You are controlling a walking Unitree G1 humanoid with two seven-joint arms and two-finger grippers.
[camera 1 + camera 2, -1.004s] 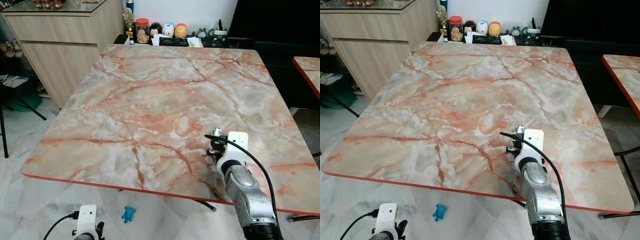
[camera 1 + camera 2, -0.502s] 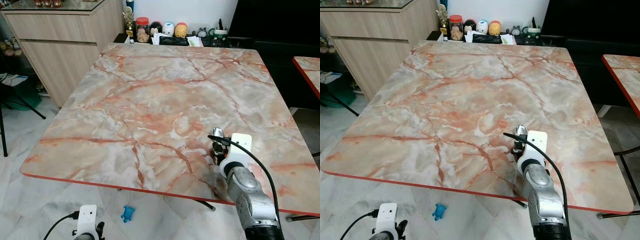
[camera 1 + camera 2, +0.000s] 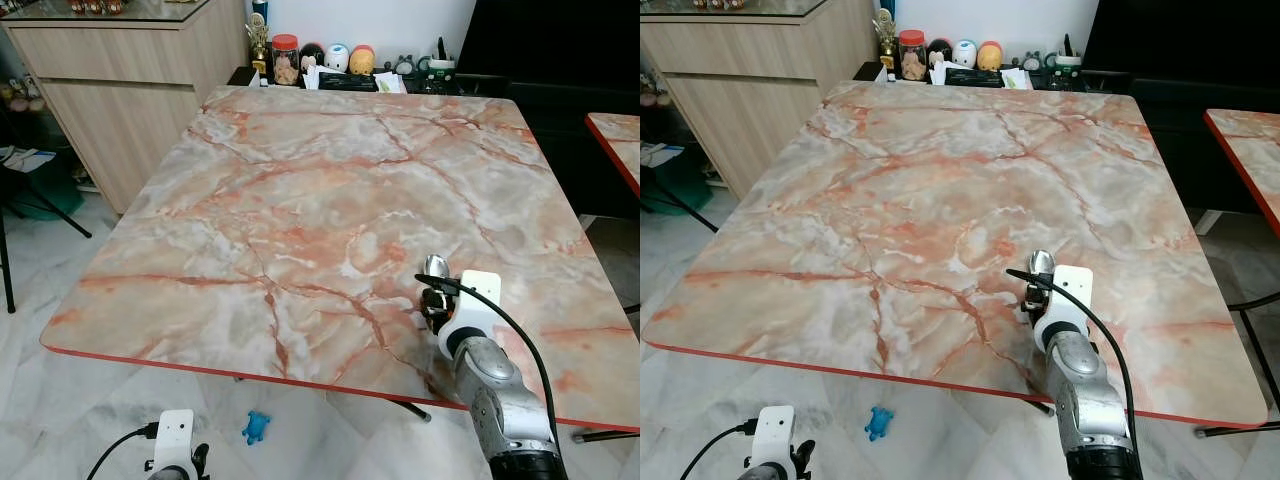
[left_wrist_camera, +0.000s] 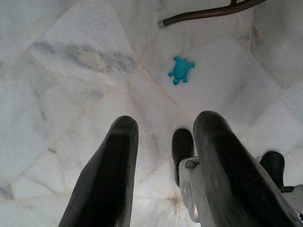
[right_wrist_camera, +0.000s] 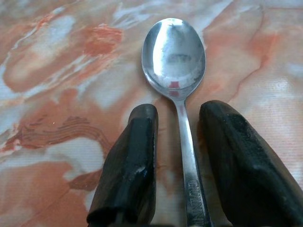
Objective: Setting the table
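Jaws of the right gripper point(image 5: 176, 161) straddle the spoon point(image 5: 176, 66) handle, apparently released, spoon lying near the tabletop's point(image 3: 300, 200) front right edge. Lifting carelessly could drag it off that edge. Left gripper point(image 4: 163, 161) hangs idle, parted.

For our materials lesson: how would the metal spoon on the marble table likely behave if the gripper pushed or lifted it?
The spoon looks like polished metal, so probably rigid and slippery between the right gripper fingers. Lying flat on the smooth table, it would likely slide rather than roll. Its thin handle suggests it is light.
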